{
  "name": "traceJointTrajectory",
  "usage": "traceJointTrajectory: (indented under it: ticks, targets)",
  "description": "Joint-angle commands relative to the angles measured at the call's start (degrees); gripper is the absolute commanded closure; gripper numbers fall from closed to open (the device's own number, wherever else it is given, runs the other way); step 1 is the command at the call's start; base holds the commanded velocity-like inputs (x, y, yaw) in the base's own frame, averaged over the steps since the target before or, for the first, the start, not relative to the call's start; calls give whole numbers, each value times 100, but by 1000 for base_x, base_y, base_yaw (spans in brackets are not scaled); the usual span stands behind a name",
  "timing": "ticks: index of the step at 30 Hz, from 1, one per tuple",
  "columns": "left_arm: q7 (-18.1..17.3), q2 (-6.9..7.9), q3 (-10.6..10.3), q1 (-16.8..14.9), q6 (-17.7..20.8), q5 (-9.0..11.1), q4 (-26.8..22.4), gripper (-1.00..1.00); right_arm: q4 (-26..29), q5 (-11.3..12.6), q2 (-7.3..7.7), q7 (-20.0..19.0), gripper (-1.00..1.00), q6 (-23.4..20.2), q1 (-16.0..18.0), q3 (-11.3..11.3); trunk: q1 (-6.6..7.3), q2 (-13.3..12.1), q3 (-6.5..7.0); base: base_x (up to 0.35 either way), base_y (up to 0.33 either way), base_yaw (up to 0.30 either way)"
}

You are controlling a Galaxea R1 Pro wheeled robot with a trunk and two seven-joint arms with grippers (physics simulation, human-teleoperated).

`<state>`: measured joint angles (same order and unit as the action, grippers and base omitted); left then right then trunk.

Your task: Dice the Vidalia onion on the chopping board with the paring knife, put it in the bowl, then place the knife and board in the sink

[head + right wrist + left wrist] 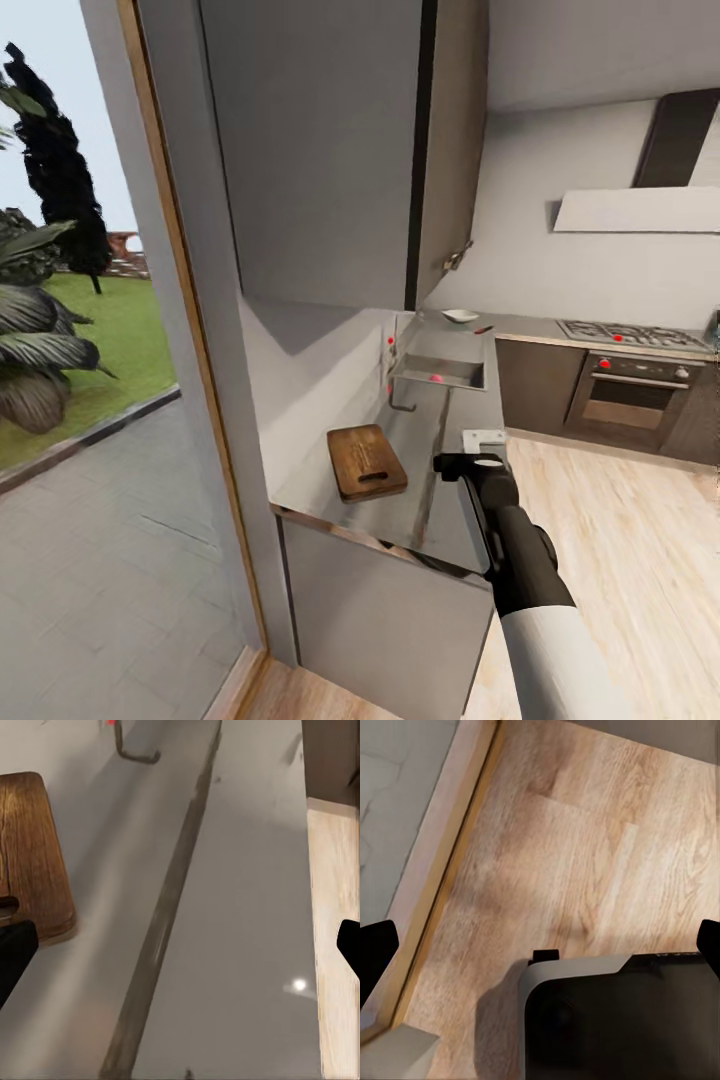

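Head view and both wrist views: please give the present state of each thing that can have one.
chopping board: flat on the countertop, nothing on it
sink: holds a small reddish item
bowl: upright beyond the sink
oven: door closed
right gripper: open over the countertop
left gripper: open over the floor

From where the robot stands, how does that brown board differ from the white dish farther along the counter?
The chopping board is dark brown wood, flat and rectangular with a slot handle; the bowl is white and shallow with a raised rim. The chopping board lies near the robot, before the sink; the bowl sits beyond the sink and looks far smaller from here. Both rest on the same grey countertop, and neither is held.
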<state>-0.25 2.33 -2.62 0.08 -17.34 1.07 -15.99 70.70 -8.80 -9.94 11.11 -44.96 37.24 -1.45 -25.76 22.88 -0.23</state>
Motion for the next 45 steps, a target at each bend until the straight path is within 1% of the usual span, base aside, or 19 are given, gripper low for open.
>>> traceJointTrajectory:
  ticks: [1,3,4,5,8,11,12,16,23,26,27,30,45]
  targets:
    - [-2,4,-27,1,-15,13,-1,-100,-13,-52,-6,-22,-100,-31,3,-3,-3,4,1,20,3,-166]
    - [-2,4,-27,1,-15,12,-1,-100,-27,-52,-6,-26,-100,-29,3,40,-3,4,8,13,2,-145]
    - [-2,4,-28,1,-15,9,-1,-100,-40,-48,-6,-28,-100,-25,3,209,-3,4,9,4,1,-52]
    - [-2,4,-28,1,-15,10,-1,-100,-43,-46,-6,-29,-100,-24,3,315,-3,4,10,3,0,-33]
    - [-2,4,-28,1,-15,9,-1,-100,-76,-43,-6,-36,-100,-23,3,474,-3,4,12,2,0,-21]
    - [-2,4,-28,1,-15,10,-1,-100,-183,-17,-6,-49,-100,-22,3,560,-3,4,12,1,0,-7]
    - [-2,4,-28,1,-15,13,-1,-100,-253,32,-6,-53,-100,-19,3,580,-3,4,12,0,0,-2]
    - [-2,4,-28,1,-15,15,-1,-100,-378,108,-6,-63,-100,-6,3,600,-3,4,12,0,0,-1]
    - [-2,1,-28,1,-15,16,-1,-100,-479,136,-6,-65,-100,19,3,610,-3,4,12,0,91,0]
    - [-4,1,-28,1,-15,16,-1,-100,-484,187,-6,-65,-100,21,3,610,-3,4,12,0,240,0]
    - [-7,3,-28,1,-15,16,-1,-100,-486,263,-6,-65,-100,22,3,609,-3,4,12,0,263,0]
    - [-6,4,-28,1,-15,16,-1,-100,-487,316,-6,-65,-100,22,3,610,-3,4,12,0,159,0]
    - [-6,4,-28,1,-15,16,-1,-100,-487,335,-6,-63,-100,22,3,602,-3,4,12,0,-17,0]
